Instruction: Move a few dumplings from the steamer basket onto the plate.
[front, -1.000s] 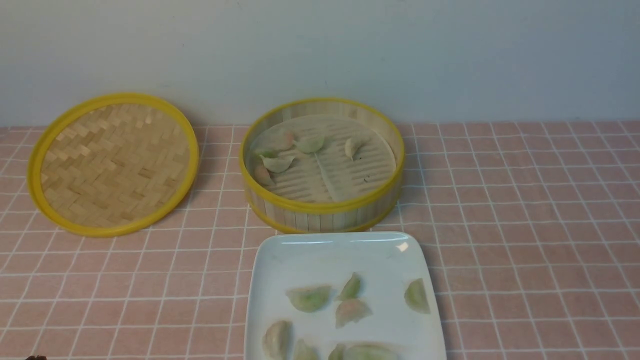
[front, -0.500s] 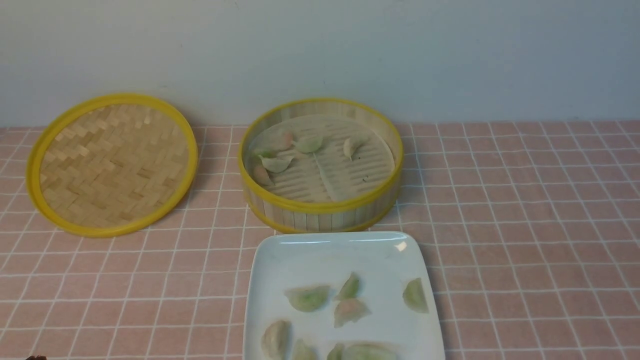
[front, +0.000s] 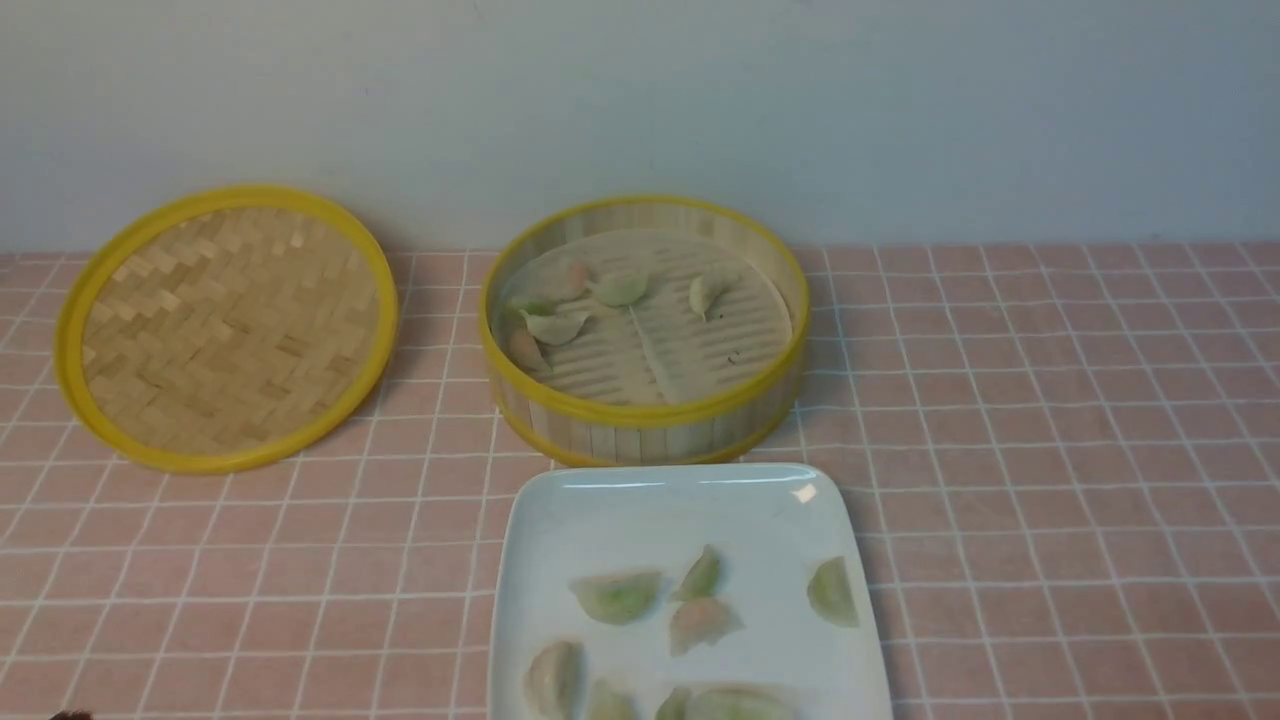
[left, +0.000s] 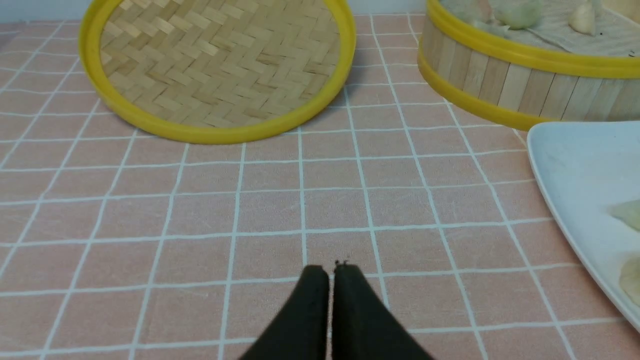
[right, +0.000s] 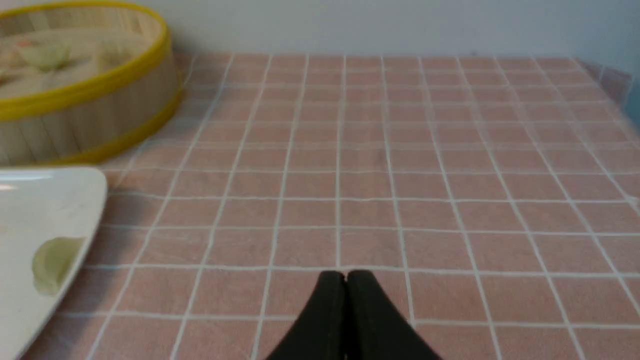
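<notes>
From here I count several dumplings (front: 618, 596) on the plate (front: 560, 520), which sits at the table's (front: 1050, 450) near edge, just in front of the basket (front: 640, 425); a few more lie toward the basket's left side. I'd judge the job close to done. If I take another, I would open the fingers first, come down over the basket's wall rather than across it, and pinch the dumpling lightly, since it looks soft. The left gripper (left: 330, 267) hangs low over bare cloth near the front edge, fingers pressed together, holding nothing. The right gripper (right: 346, 274) sits likewise to the plate's right, closed and empty. The lid (front: 225, 325) lies at the back left.
</notes>
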